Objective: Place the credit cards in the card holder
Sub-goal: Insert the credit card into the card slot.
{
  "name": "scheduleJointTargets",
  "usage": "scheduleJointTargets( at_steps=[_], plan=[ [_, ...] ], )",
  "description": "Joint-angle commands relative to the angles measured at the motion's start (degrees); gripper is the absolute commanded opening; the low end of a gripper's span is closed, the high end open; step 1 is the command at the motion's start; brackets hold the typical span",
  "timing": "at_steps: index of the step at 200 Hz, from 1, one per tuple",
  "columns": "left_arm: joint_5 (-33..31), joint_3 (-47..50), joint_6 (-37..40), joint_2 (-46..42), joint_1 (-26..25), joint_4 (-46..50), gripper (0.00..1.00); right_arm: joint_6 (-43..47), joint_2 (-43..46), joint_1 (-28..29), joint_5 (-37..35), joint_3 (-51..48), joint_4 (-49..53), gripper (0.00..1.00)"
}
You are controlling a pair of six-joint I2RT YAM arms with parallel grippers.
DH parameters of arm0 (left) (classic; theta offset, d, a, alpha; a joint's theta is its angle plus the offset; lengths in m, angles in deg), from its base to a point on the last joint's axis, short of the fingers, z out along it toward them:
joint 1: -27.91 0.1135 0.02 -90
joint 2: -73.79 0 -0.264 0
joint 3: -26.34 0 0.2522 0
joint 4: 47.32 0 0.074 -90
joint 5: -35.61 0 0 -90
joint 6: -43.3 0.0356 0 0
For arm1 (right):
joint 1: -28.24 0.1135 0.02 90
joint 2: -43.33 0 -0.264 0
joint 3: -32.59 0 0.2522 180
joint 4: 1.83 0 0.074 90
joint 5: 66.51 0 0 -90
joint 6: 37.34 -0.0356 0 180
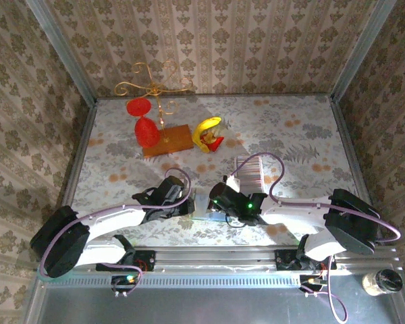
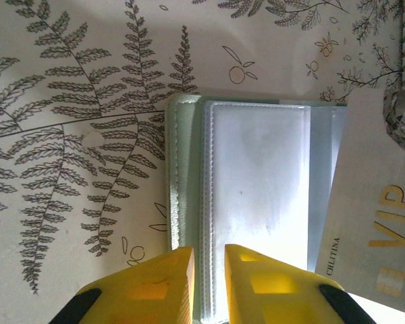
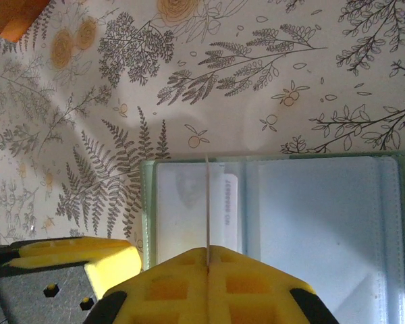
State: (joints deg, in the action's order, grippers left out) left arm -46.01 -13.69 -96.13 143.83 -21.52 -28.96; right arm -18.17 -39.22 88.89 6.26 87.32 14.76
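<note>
scene: both arms meet over the card holder (image 1: 202, 213), which sits close to the near edge of the table (image 1: 290, 115), about midway along it.
card holder: lies open and flat with the clear pockets facing up and the sage cover underneath.
left gripper (image 2: 209, 260): fingers nearly together. They look to be still closing over the holder's left side, with green cover and stitched edge between them. Probably will pin the holder so a pushed card can't slide it.
right gripper (image 3: 207, 255): fingers pressed together on the held card (image 3: 207, 202). The card is seen edge-on and upright, its leading edge over a pocket. The left wrist view shows its pale face with gold "VIP", tilted over the holder's other side.
credit cards (image 1: 251, 169): the rest of the ribbed strip lies further in, right of centre, well apart from the holder and untouched.
step: judged to be feeding one card into a pocket; not in yet.
progress: early, with most of the strip left.
pocket under card: faint print shows behind the plastic, so it is maybe already occupied; can't be sure.
risk: the card edge could catch the plastic lip, the thin card could flex, and the holder could shift if the pinch is shallow.
</note>
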Motion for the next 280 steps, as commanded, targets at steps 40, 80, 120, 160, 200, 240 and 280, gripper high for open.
scheduleJointTargets(
  at_steps=[40,80,120,160,200,240,280],
  plan=[
    [-0.8,1.0,0.2,-0.4,-0.9,-0.2,0.18,-0.3,-1.6,0.3,-3.6,-1.5,-0.6,0.00],
    [-1.1,1.3,-0.1,0.0,-1.3,-0.5,0.18,-0.7,-3.4,0.3,-2.5,-1.7,-2.6,0.00],
    [-6.4,0.4,0.3,0.0,-2.5,3.6,0.16,-1.7,-3.6,0.3,-1.5,-2.6,-5.2,0.00],
    [-6.3,0.9,-0.1,1.2,-2.5,3.0,0.15,-3.4,-3.5,0.3,-0.4,-4.5,-8.0,0.00],
    [-5.9,2.0,-0.7,1.9,-2.4,1.8,0.13,-5.4,-3.1,0.3,0.9,-6.0,-10.8,0.00],
    [-5.7,2.9,-1.2,2.3,-2.7,1.6,0.09,-6.7,-2.4,0.4,1.3,-7.2,-13.7,0.00],
    [-6.1,3.4,-1.6,2.0,-3.5,1.8,0.07,-7.0,-2.3,0.5,2.2,-7.5,-15.6,0.00]
  ],
)
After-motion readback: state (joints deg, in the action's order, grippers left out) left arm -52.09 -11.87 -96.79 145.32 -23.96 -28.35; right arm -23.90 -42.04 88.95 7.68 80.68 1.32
